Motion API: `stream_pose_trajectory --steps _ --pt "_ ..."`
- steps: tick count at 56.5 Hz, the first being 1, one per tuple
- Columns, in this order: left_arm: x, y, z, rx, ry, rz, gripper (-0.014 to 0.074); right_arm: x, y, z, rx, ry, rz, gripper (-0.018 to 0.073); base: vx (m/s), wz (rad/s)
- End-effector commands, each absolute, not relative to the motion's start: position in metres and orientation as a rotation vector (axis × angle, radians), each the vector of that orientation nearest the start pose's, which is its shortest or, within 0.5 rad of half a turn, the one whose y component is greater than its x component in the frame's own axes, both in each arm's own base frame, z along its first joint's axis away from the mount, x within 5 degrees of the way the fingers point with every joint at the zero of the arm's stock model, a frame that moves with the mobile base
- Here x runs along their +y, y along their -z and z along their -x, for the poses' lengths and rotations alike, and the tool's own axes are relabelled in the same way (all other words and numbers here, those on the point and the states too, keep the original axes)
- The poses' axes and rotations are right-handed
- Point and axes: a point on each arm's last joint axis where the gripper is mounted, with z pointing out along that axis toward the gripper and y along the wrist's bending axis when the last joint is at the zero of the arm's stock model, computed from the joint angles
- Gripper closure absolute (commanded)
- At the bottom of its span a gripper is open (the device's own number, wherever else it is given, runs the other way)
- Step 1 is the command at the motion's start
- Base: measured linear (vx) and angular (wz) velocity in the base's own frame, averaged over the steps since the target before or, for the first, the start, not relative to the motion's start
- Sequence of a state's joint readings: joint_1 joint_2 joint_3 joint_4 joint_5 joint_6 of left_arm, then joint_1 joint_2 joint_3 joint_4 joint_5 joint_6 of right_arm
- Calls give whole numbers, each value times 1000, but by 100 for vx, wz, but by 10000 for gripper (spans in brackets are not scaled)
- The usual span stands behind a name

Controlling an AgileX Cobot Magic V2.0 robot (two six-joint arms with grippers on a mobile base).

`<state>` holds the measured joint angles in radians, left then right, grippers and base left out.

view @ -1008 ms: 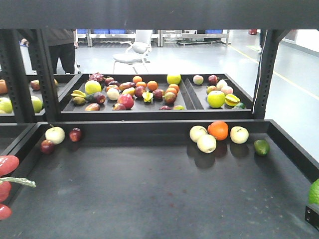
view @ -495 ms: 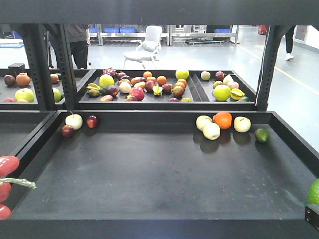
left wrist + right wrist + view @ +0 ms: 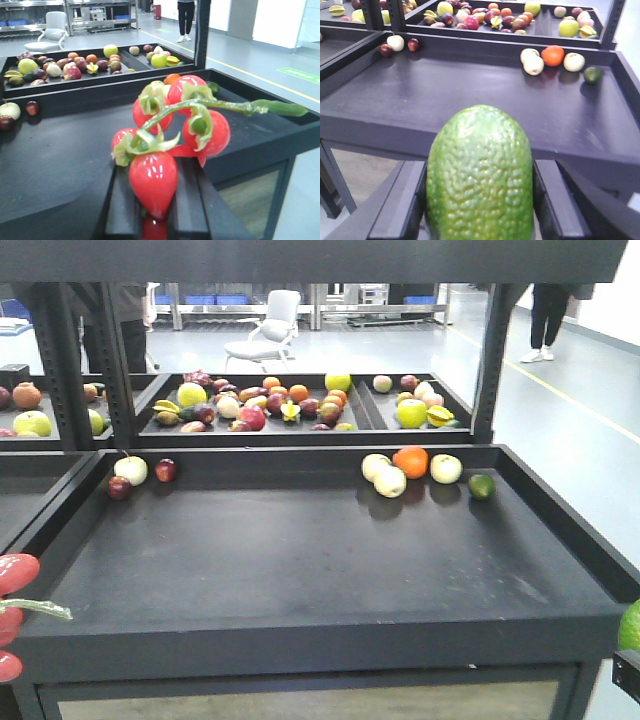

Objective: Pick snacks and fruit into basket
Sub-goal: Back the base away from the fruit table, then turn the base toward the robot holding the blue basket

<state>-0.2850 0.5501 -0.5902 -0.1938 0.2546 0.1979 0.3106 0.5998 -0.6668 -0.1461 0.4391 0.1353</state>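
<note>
Two fruit are held. My left gripper (image 3: 155, 175) is shut on the glossy red lobed fruit (image 3: 205, 132) with a green stem; one lobe sits between the fingers. The same red fruit (image 3: 12, 575) shows at the left edge of the front view. My right gripper (image 3: 479, 175) is shut on the green bumpy-skinned fruit (image 3: 480, 140), which stands upright between the fingers and peeks in at the right edge as a green fruit (image 3: 630, 625). Both grippers hang in front of the black shelf tray (image 3: 300, 625). The basket and the snacks are out of view.
On the tray's far side lie pale apples (image 3: 388, 480), an orange (image 3: 410, 461) and a small dark green fruit (image 3: 481, 485); more small fruit (image 3: 130, 470) lie far left. Behind it is a tray of mixed fruit (image 3: 260, 405). Black uprights (image 3: 487, 360) flank the shelf.
The shelf has receded and risen in the front view, and the space below its front edge now shows. Both held fruit keep their places at the frame edges.
</note>
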Motion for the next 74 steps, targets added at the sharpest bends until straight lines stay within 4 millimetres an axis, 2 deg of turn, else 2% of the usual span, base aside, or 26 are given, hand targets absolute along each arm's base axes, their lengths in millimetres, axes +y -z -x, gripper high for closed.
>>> stream_pose_trajectory --steps 1,42,74 --pt "-36 -362 -110 1573 261 -246 594 32 -367 -117 1720 -163 244 568 -22 -13" --pt "-36 -362 -110 1573 261 -246 594 32 -367 -117 1720 -163 244 568 -22 -16" --pt "-36 -362 -110 1571 261 -246 594 32 -367 -117 1720 -163 244 568 -20 -31"
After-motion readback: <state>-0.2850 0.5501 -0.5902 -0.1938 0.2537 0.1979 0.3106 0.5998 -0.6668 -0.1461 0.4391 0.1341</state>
